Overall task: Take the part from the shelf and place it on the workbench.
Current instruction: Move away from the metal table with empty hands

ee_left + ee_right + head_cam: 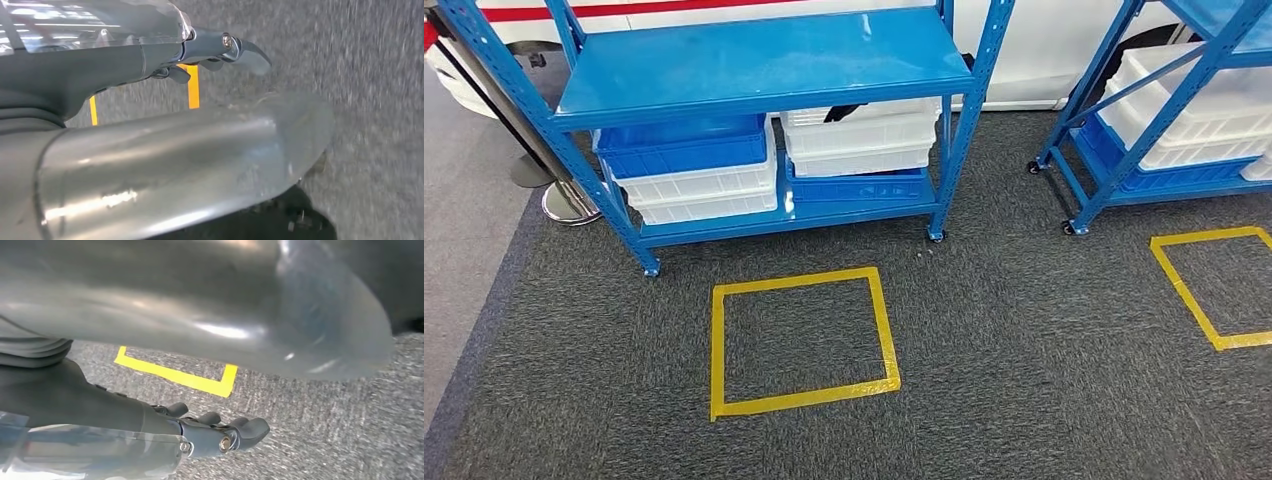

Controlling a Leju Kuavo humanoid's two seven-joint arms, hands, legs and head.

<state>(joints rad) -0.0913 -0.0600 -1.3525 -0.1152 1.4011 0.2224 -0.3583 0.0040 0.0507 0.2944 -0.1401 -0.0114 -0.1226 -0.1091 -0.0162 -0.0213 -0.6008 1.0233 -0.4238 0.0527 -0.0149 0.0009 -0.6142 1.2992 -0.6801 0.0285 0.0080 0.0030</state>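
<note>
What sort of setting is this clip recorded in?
Probably a factory-style logistics or demo area: blue steel shelf racks on casters holding blue and white plastic bins, with yellow tape squares marking spots on grey carpet.

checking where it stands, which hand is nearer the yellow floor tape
Too close to call: left hand hangs over carpet with yellow tape just past its fingers, right hand hangs over carpet with a tape corner just past its own.
</note>
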